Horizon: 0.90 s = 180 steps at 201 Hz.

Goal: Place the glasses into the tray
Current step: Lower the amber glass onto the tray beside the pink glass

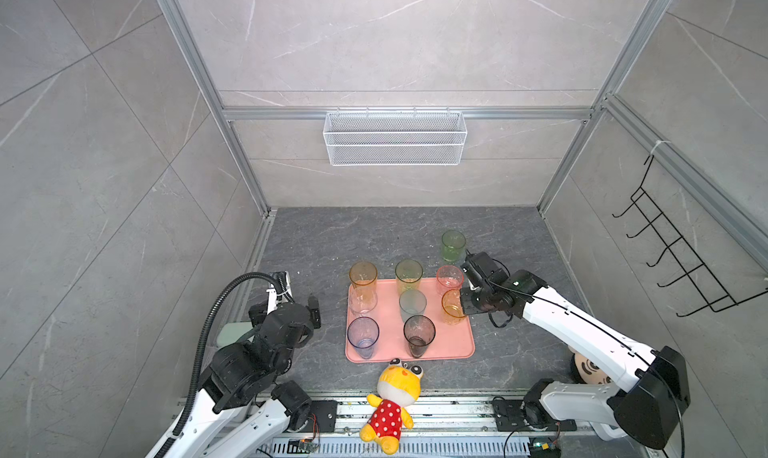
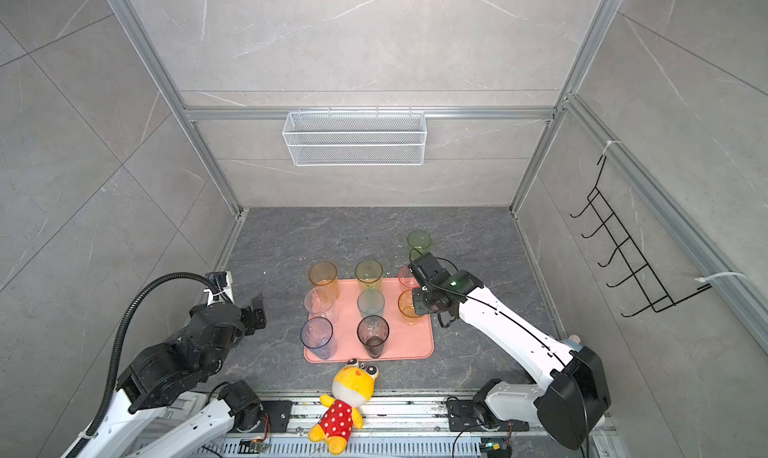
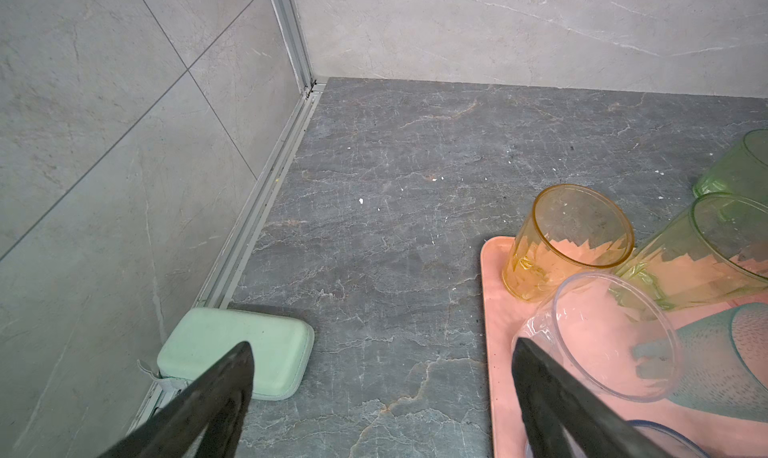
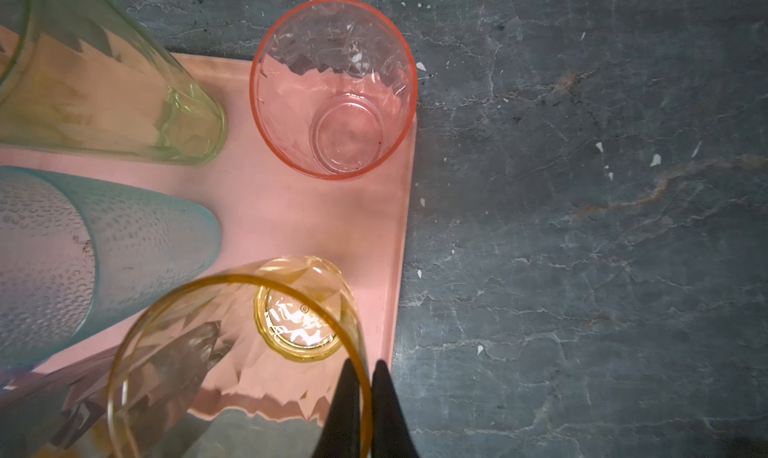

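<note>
right gripper (image 4: 360,368) is pinching the amber glass (image 4: 199,343) by its rim, so a jerky release could tip it off the tray (image 4: 291,210) edge

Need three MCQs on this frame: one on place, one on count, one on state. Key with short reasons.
1. Where is the green glass?
A on the table, behind the tray
B in the tray
C on the table, in front of the tray

2. How many glasses in all?
A seven
B eleven
C nine

3. The right gripper is:
A open above the table
B shut on the short amber glass's rim
C shut on the tray's rim

Key:
1 A, its base sits on dark table beyond the tray's far edge.
2 C, seven stand in the tray, plus the held amber one and the green one.
3 B, its fingers pinch that rim in the right wrist view.
</note>
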Motion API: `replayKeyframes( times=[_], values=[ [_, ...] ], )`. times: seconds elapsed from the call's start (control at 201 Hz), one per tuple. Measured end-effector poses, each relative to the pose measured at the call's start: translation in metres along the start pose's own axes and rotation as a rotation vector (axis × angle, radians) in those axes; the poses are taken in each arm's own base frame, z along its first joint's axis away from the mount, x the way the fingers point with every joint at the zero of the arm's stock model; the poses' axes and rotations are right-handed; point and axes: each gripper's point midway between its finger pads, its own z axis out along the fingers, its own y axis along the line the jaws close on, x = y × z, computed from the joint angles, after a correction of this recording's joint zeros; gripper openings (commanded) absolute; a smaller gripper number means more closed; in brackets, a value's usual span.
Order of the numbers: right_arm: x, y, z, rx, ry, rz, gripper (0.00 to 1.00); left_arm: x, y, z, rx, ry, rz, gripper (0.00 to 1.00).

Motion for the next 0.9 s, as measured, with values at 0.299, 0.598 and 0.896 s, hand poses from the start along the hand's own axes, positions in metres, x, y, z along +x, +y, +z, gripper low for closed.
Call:
replayKeyframes(
  times=[0.299,0.598,0.896],
  values=[
    [0.003,0.000,0.022,0.023,0.015,0.008,0.00,0.000,-0.001,0.001,-0.001,0.003,0.003,0.97],
    [0.007,-0.002,0.037,0.039,0.022,0.018,0.00,0.001,-0.001,0.002,-0.003,0.007,0.007,0.97],
    [0.008,-0.009,0.048,0.054,0.025,0.037,0.00,0.001,-0.002,0.002,-0.005,0.010,0.010,0.97]
  ],
)
